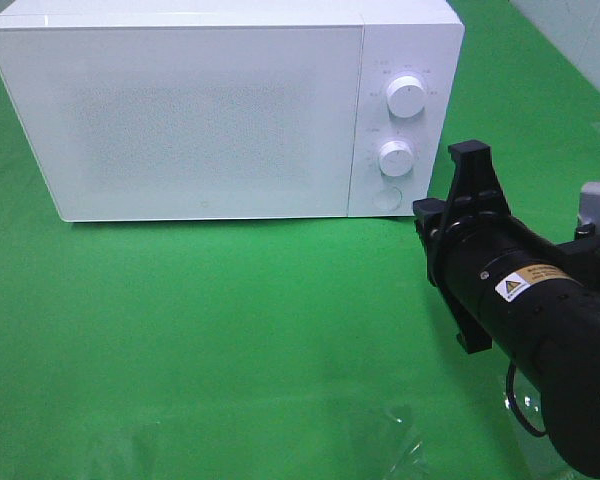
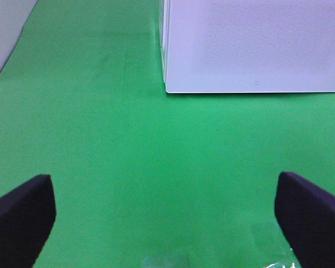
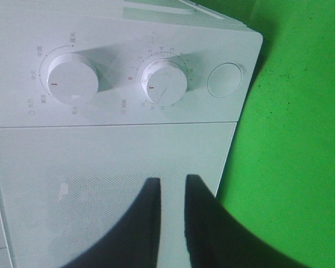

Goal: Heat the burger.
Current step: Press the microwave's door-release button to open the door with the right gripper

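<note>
The burger is out of view in every frame. A white microwave (image 1: 200, 110) stands on the green cloth with its door closed. It also shows in the left wrist view as the microwave (image 2: 257, 44) and in the right wrist view as the microwave (image 3: 111, 167). My right gripper (image 1: 423, 212) hovers just in front of the control panel, below the lower knob (image 1: 395, 157) and beside the round button (image 1: 387, 197). In the right wrist view my right gripper (image 3: 172, 223) has its fingers drawn nearly together with nothing between them. My left gripper (image 2: 162, 218) is open wide over bare cloth.
The panel carries an upper knob (image 3: 72, 78), a lower knob (image 3: 164, 84) and a round button (image 3: 225, 80). Some crinkled clear film (image 1: 400, 440) lies on the cloth near the front. A grey wall edge (image 2: 3, 33) borders the cloth on the left.
</note>
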`<action>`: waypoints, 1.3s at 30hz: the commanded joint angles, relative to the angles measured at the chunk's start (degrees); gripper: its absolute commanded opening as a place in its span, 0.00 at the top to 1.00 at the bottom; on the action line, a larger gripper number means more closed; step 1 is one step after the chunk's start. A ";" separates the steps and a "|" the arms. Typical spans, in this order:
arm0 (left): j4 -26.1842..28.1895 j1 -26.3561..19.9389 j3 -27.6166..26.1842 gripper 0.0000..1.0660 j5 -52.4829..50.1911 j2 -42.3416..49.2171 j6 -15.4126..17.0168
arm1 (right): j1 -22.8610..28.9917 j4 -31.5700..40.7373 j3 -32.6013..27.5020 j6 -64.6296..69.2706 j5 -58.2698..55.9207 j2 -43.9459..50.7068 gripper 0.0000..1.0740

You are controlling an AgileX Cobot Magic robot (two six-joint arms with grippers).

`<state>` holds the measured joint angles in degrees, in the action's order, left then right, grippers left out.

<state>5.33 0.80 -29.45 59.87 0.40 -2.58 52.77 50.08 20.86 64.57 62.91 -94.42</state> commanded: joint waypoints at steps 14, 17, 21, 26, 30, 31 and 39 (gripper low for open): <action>-0.11 -0.11 0.23 0.04 -0.63 0.92 0.29 | -0.86 2.46 0.23 2.98 -1.78 -1.20 1.00; -0.11 -0.11 0.23 0.04 -0.63 0.92 0.29 | -3.50 -0.63 1.43 4.30 -3.44 -3.38 1.00; -0.11 -0.11 0.23 0.04 -0.63 0.92 0.29 | -6.42 -6.42 3.21 8.19 -4.58 -6.36 1.00; -0.11 -0.11 0.23 0.04 -0.63 0.92 0.29 | -8.54 -9.11 5.56 10.66 -5.10 -9.91 1.00; -0.11 -0.11 0.23 0.04 -0.63 0.92 0.29 | -10.31 -10.60 8.02 11.34 -6.93 -12.15 1.00; -0.11 -0.11 0.23 0.04 -0.63 0.92 0.29 | -10.31 -10.60 8.02 11.34 -6.93 -12.15 1.00; -0.11 -0.11 0.23 0.04 -0.63 0.92 0.29 | -14.38 -14.27 13.75 12.55 -10.08 -16.62 1.00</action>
<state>5.33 0.80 -29.45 59.87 0.40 -2.58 39.48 37.01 32.89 76.78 54.26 -110.12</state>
